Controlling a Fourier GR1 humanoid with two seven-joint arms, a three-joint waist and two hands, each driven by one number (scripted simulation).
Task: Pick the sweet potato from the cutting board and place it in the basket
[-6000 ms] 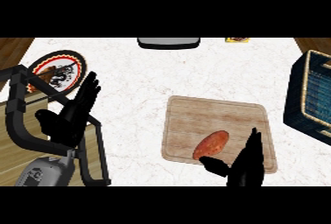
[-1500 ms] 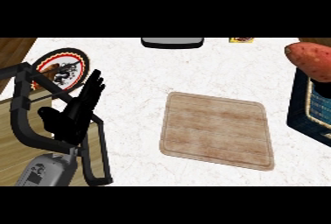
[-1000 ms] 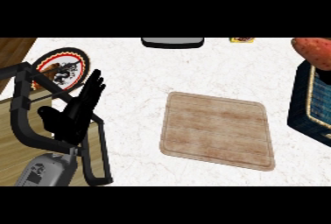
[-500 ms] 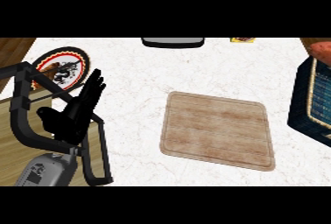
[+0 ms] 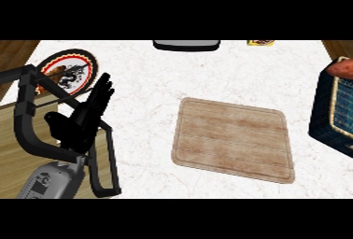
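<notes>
The wooden cutting board point(image 5: 233, 139) lies bare in the middle of the white counter. The dark woven basket point(image 5: 334, 114) stands at the right edge, partly cut off. A sliver of the reddish-orange sweet potato point(image 5: 342, 69) shows at the right edge above the basket's far rim; what holds it is out of frame. My left hand point(image 5: 82, 116) rests open at the left, fingers straight and pointing up, holding nothing. My right hand does not show.
A round patterned plate point(image 5: 67, 73) sits at the back left. A black frame point(image 5: 31, 126) and a grey appliance point(image 5: 50, 182) stand at the left front. A dark tray point(image 5: 186, 45) and a small yellow item point(image 5: 260, 42) lie at the far edge.
The sweet potato, lifted off the board earlier, has come down toward the basket over the last second, with still only a sliver showing. The left hand has stayed still.
</notes>
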